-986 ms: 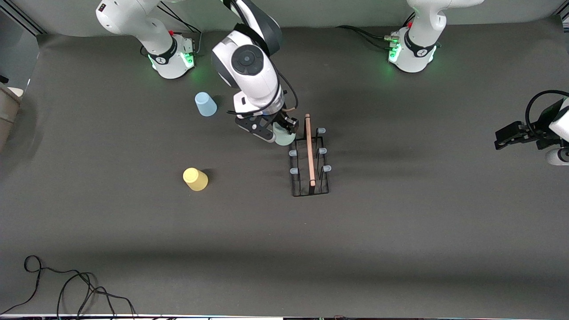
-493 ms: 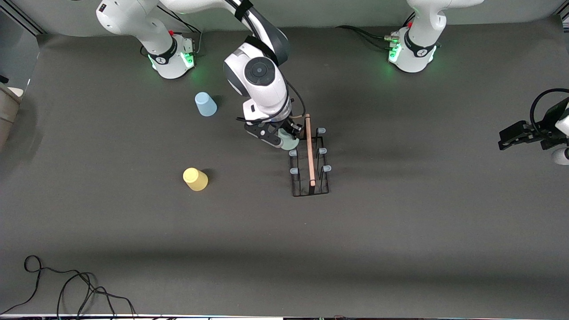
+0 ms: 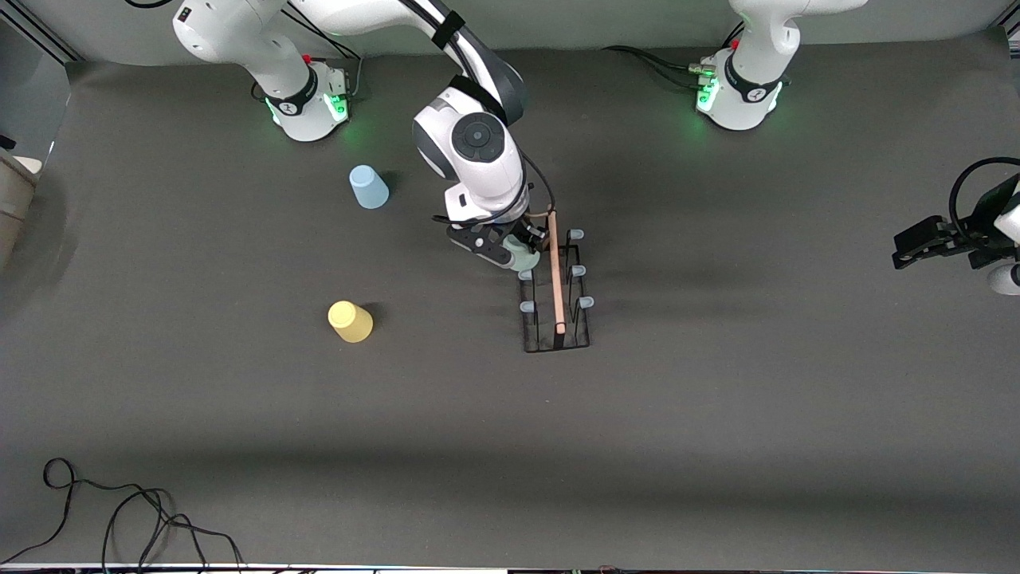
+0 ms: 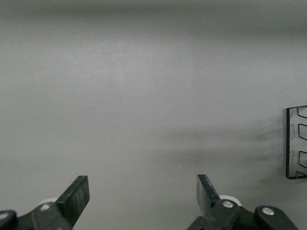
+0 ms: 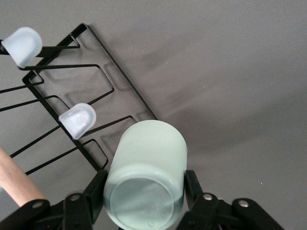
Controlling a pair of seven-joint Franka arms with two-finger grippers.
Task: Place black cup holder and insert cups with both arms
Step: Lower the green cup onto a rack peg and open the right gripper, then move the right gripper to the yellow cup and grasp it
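on the tabletop (image 3: 717, 446) the black cup holder (image 3: 556, 296) stands placed, no peg yet filled. right pincer (image 3: 516, 249) grips the grey-green cup (image 5: 145, 179) over its 12 o'clock end, lower and closer than before. blue cup (image 3: 368, 186) and yellow cup (image 3: 349, 321) remain. left pincer (image 4: 143, 197) waits wide open, empty.

From my station the front view is evenly and rather dimly lit from overhead, the dark surface (image 3: 717, 414) showing broad soft shadow bands and no glare. Green light from the arm bases (image 3: 315, 108) tints the surface around them. Both wrist views look paler and washed; the wire rack (image 5: 96, 96) throws a faint shadow, and close parts blur slightly.
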